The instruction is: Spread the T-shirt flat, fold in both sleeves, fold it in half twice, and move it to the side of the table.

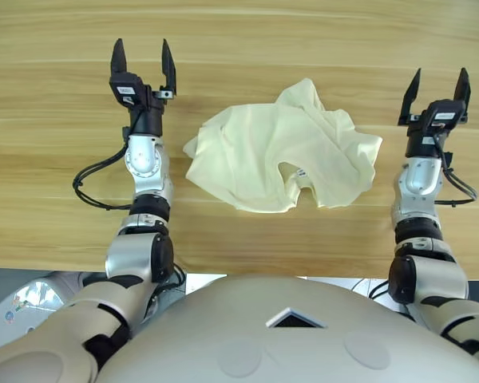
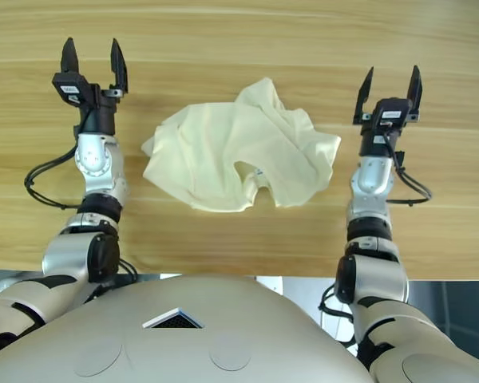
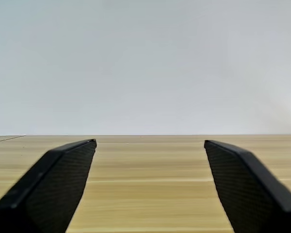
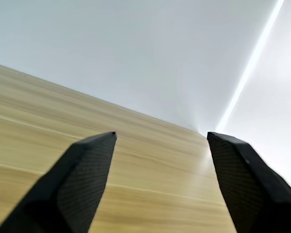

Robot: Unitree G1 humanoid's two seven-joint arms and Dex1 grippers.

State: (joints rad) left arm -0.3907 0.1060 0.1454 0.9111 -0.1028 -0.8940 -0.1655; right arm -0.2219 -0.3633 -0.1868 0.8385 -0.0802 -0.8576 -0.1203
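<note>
Cloth first: a crumpled pale yellow T-shirt [image 1: 283, 152] lies bunched in the middle of the light wooden worktop [image 1: 64, 120], between the two arms and touching neither. It is far from flat. Folds run across it, one peak of fabric pokes towards the far edge, and a curved opening that looks like the neckline faces the robot. I cannot pick out the sleeves in the heap.

The left end effector [image 1: 143, 48] sits just beside the shirt's left edge, its two black fingers spread wide with nothing between them. The right end effector [image 1: 441, 73] is a little off the right edge, gaping less wide and also empty. Both point away from the robot, over bare wood.

The shirt looks light, thin and limp, so I would expect it to drape and drag rather than hold any shape. A pinch in the middle would probably just lift a bundle. The better holds seem to be the outer edges on either side, one for each arm, pulled apart to open it out. A shallow pinch may catch several layers at once or slip off the thin fabric.
</note>
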